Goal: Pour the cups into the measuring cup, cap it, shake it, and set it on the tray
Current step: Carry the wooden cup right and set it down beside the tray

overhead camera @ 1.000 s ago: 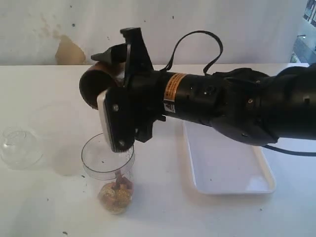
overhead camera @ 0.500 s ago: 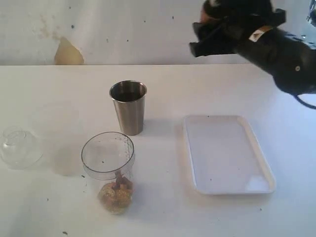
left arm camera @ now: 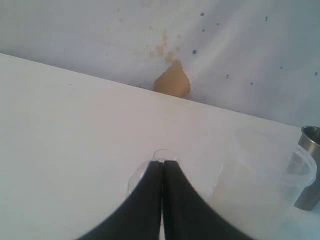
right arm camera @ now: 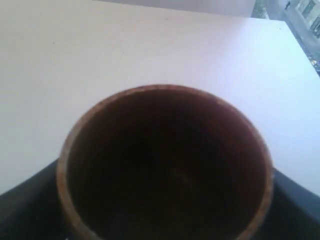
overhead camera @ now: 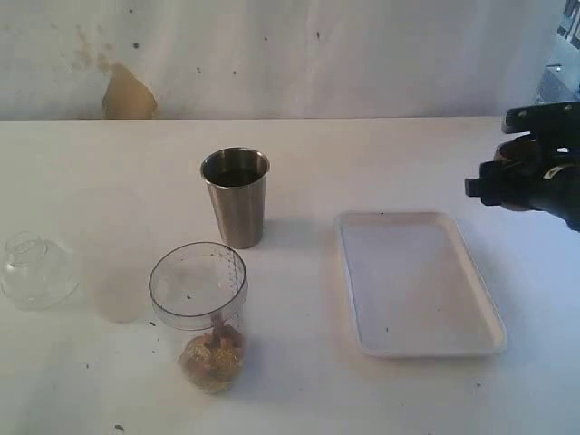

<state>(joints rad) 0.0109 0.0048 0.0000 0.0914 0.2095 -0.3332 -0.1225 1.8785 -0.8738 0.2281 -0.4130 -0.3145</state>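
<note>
The clear measuring cup (overhead camera: 199,299) stands front left with brown and golden bits in its bottom. Behind it the steel tumbler (overhead camera: 236,207) is upright. At the far right, beyond the white tray (overhead camera: 417,283), my right gripper (overhead camera: 527,179) is shut on the brown wooden cup (overhead camera: 515,152). That wooden cup (right arm camera: 165,165) fills the right wrist view, mouth toward the camera, its inside dark. The clear dome cap (overhead camera: 34,270) lies at the far left. My left gripper (left arm camera: 163,163) is shut and holds nothing, with the cap (left arm camera: 165,156) just past its tips.
A frosted plastic cup (overhead camera: 116,272) stands between the cap and the measuring cup; it also shows in the left wrist view as the frosted cup (left arm camera: 250,175). A wall with a tan stain (overhead camera: 127,95) closes the table's back edge.
My right arm has swung away from above the measuring cup to the far right past the tray, still carrying the wooden cup. The steel tumbler is uncovered.
</note>
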